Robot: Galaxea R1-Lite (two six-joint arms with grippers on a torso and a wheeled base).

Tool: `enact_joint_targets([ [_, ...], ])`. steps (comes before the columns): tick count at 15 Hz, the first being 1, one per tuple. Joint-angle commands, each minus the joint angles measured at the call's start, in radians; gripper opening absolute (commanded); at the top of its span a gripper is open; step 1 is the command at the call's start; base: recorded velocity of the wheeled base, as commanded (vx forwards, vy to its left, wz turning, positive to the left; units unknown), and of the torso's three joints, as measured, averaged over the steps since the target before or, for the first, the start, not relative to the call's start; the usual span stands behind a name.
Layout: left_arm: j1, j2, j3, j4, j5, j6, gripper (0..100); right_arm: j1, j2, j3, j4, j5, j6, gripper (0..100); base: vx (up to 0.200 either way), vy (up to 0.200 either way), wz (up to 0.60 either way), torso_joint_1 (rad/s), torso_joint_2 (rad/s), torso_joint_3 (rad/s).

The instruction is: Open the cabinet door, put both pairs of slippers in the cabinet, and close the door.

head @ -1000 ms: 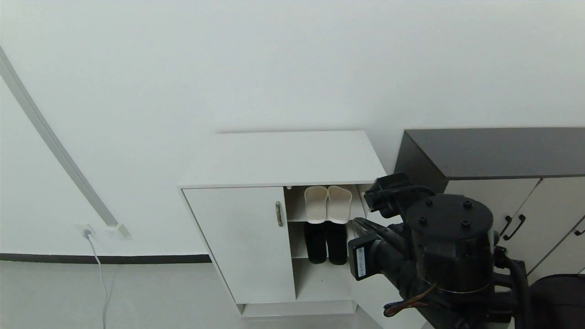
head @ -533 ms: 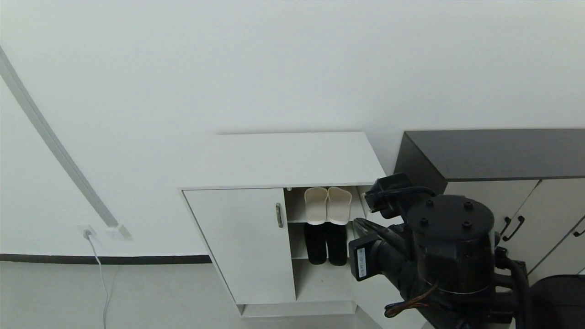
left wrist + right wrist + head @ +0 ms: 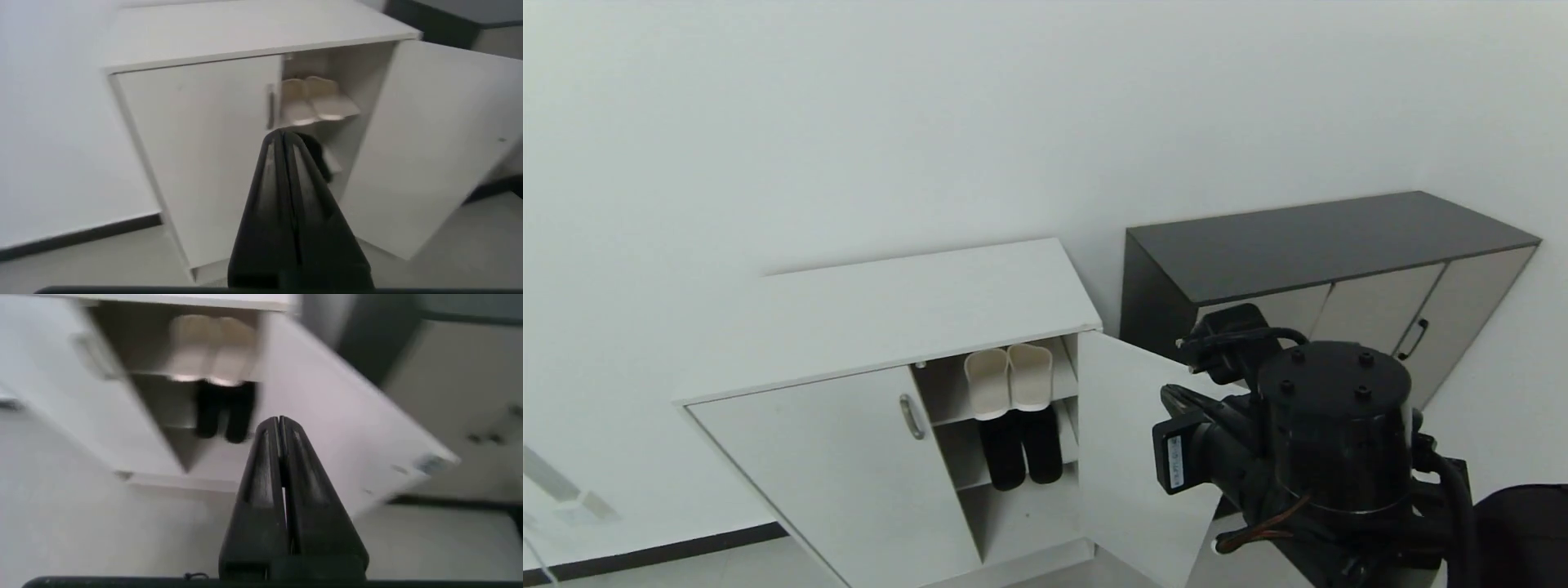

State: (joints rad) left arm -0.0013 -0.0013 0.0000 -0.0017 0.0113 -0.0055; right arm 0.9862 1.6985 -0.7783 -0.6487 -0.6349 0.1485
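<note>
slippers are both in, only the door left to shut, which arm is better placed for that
Right, likely. The open door swings out on the robot's right, and the right tool, shut, points beside its panel. The left tool faces the closed door.

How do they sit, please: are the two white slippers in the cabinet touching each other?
Touching. The head view shows the white slippers side by side, inner edges pressed together along their length, with no gap between them.
</note>
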Motion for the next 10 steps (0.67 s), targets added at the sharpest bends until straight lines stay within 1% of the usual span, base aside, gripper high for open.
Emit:
enact_joint_targets([
  [1,0.000,0.001,0.000,0.000,-0.001,-0.001,0,-0.011,0.000,0.001,-0.002,0.000,-0.001,0,0.000,0.000,0.00,0.000,0.00,0.000],
  [7,0.000,0.001,0.000,0.000,0.001,-0.001,0,-0.011,0.001,0.002,-0.002,0.000,-0.001,0,0.000,0.000,0.00,0.000,0.00,0.000],
  [10,0.000,0.001,0.000,0.000,0.001,-0.004,0,-0.011,0.001,0.007,-0.006,0.000,-0.001,0,-0.200,0.000,0.00,0.009,0.00,-0.006],
])
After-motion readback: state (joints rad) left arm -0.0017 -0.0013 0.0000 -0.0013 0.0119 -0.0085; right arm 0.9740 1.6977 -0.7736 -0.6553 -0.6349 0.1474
